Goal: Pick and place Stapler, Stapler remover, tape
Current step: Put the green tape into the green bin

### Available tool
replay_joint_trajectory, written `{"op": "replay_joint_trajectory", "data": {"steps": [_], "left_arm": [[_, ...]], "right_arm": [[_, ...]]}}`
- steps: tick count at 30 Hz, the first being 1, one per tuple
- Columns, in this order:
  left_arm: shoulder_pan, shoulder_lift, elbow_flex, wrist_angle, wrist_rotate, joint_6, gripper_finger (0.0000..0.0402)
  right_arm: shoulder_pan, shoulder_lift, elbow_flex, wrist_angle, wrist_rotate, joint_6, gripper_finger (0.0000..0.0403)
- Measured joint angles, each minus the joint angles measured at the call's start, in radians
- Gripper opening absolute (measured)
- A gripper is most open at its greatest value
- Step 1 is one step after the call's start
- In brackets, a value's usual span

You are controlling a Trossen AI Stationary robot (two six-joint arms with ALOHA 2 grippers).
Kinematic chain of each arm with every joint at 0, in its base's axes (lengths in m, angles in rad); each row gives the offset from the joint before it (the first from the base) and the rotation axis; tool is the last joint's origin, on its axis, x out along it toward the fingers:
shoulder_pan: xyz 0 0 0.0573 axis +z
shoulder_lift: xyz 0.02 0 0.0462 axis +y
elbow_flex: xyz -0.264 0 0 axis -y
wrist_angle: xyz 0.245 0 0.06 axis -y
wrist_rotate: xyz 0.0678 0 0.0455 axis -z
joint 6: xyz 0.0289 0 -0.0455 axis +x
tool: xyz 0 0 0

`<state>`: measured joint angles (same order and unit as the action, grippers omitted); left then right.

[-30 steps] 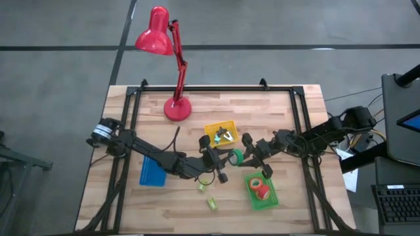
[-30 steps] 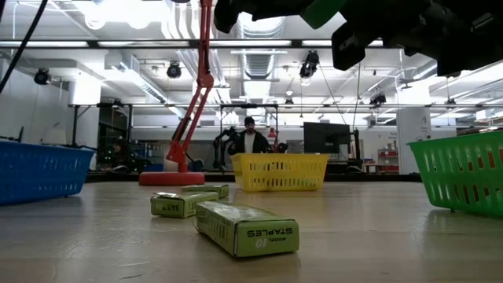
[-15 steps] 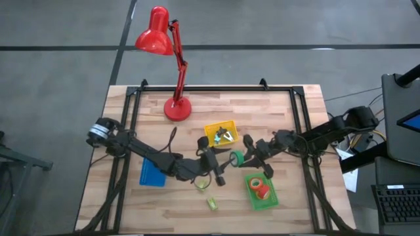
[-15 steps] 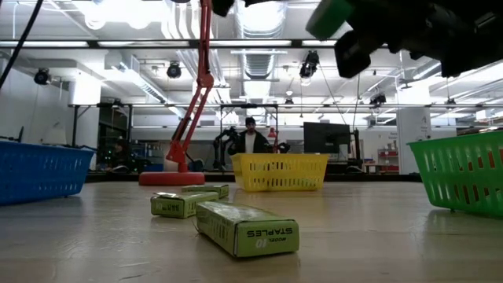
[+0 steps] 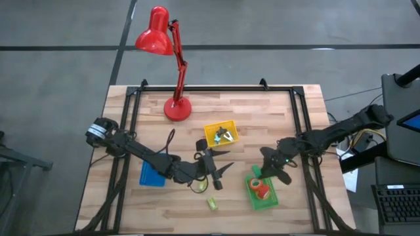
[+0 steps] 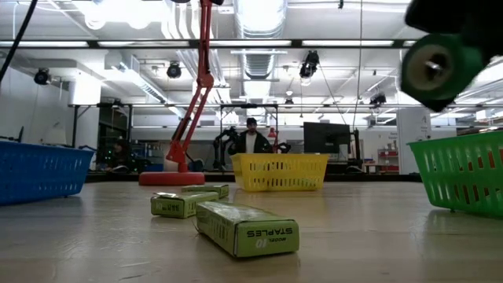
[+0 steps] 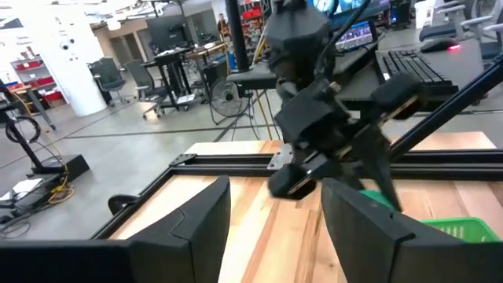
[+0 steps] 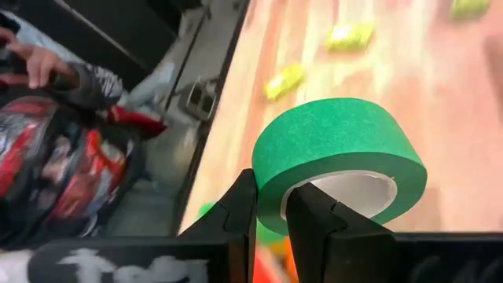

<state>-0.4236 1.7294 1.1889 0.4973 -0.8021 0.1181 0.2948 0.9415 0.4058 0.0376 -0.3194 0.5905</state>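
Right gripper (image 5: pixel 262 172) pinched closed; left gripper (image 5: pixel 222 172) spread, mid-table.

a pale wooden worktop (image 5: pixel 275 111) with a black frame along its edges carries everything. a red desk lamp (image 5: pixel 176 108) stands near the far edge, left of centre. a yellow basket (image 5: pixel 220 134) sits near the middle, a blue basket (image 5: pixel 151 174) toward the left edge, a green basket (image 5: pixel 261 191) near the front right. three small lime-green staple boxes (image 6: pixel 247 228) lie near the front edge, between the blue and green baskets.
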Motion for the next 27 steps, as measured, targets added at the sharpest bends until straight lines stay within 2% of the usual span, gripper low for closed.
{"op": "replay_joint_trajectory", "data": {"steps": [6,9,15,20,23,27], "left_arm": [[0.002,0.0,0.0,-0.001,0.0,-0.012,0.0202],[0.002,0.0,-0.001,-0.003,-0.002,-0.018,0.0202],[0.002,0.0,-0.015,-0.005,-0.003,-0.036,0.0202],[0.002,0.001,-0.016,-0.022,-0.003,-0.052,0.0202],[0.001,0.001,-0.016,-0.022,-0.003,-0.052,0.0202],[0.001,0.002,-0.016,-0.024,-0.003,-0.052,0.0202]], "right_arm": [[0.086,-0.008,0.101,-0.241,0.025,0.062,0.0048],[0.121,0.041,0.157,-0.35,0.1,0.055,0.0049],[0.17,0.195,0.245,-0.398,0.216,-0.009,0.0049],[0.196,0.328,0.34,-0.538,0.21,0.009,0.0048],[0.224,0.378,0.403,-0.634,0.152,0.043,0.0048],[0.267,0.424,0.479,-0.641,0.062,0.073,0.0048]]}}
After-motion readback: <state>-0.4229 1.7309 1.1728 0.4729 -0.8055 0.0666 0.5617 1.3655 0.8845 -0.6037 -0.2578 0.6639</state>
